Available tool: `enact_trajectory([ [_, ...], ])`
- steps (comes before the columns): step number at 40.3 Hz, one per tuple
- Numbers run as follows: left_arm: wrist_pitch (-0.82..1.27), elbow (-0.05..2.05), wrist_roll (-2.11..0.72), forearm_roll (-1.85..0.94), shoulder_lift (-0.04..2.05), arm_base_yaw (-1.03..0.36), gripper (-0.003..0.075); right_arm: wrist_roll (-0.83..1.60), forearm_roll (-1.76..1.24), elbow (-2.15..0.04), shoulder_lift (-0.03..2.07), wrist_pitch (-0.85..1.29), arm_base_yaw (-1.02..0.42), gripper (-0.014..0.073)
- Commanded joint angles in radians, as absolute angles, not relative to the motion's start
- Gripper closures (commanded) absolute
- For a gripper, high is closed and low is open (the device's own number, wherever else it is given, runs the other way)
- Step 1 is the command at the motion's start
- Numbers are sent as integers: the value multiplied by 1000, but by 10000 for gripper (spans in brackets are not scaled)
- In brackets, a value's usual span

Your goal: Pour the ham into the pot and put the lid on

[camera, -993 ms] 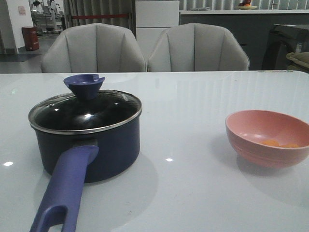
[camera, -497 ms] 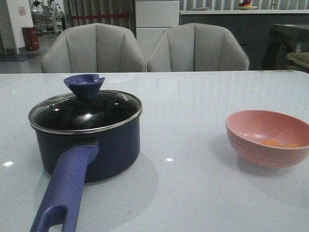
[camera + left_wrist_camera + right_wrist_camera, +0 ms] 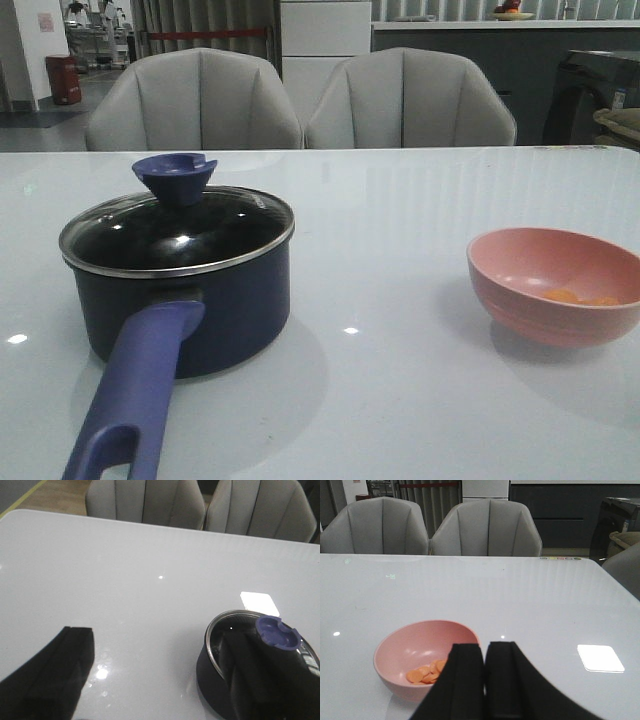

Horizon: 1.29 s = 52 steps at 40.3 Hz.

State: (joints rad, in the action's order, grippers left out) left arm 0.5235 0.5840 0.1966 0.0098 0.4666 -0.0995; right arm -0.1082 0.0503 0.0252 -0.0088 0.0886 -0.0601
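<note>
The dark navy pot [image 3: 235,310] stands at the left of the table, its purple-blue handle [image 3: 135,395] pointing toward me. The glass lid [image 3: 215,225] with its dark-blue knob [image 3: 176,176] rests on the pot. Several orange ham [image 3: 575,297] chunks lie in a pink bowl [image 3: 545,300] at the right. No gripper shows in the front view. My left gripper [image 3: 157,632] is open wide and empty, beside the pot [image 3: 210,675] and lid knob [image 3: 276,633]. My right gripper [image 3: 484,647] is shut and empty, just beside the bowl [image 3: 400,655] holding the ham [image 3: 426,672].
Two grey chairs [image 3: 300,100] stand behind the table's far edge. The glossy white table [image 3: 400,230] runs between pot and bowl. A counter and dark furniture are at the back right.
</note>
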Motion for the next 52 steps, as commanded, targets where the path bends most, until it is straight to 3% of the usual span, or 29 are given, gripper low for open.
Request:
enact_trajectory([
  [1, 551, 695, 195, 0, 547, -106, 109, -108, 61, 36, -28, 13, -59, 440],
  [10, 727, 879, 185, -31, 771, -106, 106, -108, 61, 36, -28, 13, -59, 440],
  [25, 928, 1154, 12, -309, 1123, -112, 106, -108, 61, 36, -28, 13, -59, 440],
  [38, 951, 1332, 49, -219, 1354, -332, 106, -108, 61, 36, -28, 13, -59, 440],
  [52, 1069, 1548, 79, -171, 1612, -448, 106, -108, 61, 36, -28, 13, -59, 440],
])
